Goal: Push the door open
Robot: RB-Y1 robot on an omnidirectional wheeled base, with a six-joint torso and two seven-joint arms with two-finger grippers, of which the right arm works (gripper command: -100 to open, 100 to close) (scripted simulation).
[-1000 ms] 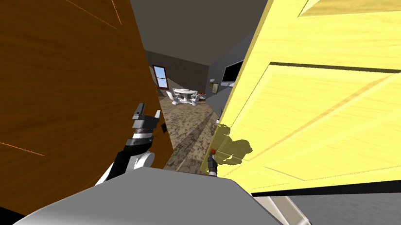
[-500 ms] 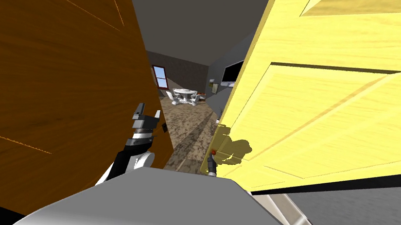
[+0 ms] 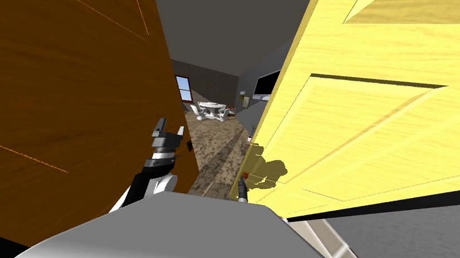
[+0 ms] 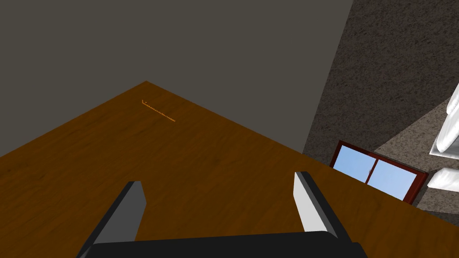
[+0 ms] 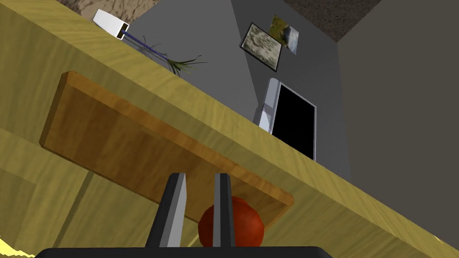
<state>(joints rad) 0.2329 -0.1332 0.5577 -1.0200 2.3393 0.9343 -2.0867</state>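
The yellow panelled door (image 3: 392, 130) stands ajar on my right. Its red knob (image 3: 244, 175) sits at its near edge. In the right wrist view the knob (image 5: 242, 226) lies below a brown plate (image 5: 125, 139) on the door. My right gripper (image 5: 200, 177) is up against the door, its fingers close together with the knob showing behind one finger and partly in the gap between them. In the head view the right gripper (image 3: 242, 182) is low by the door's edge. My left gripper (image 3: 170, 125) is open beside a brown wooden panel (image 3: 49, 82), and the left gripper (image 4: 219, 181) holds nothing.
Between panel and door a gap opens onto a brown mottled floor (image 3: 221, 146), with a white table and chairs (image 3: 211, 110) and a window (image 3: 185, 88) far off. A black screen (image 5: 293, 125) and pictures (image 5: 262, 47) hang on the grey wall past the door.
The yellow door has swung slightly further away, its lower edge rising at the right of the head view. The brown panel has shifted a little too, so I have moved. Both arms hold their pose.
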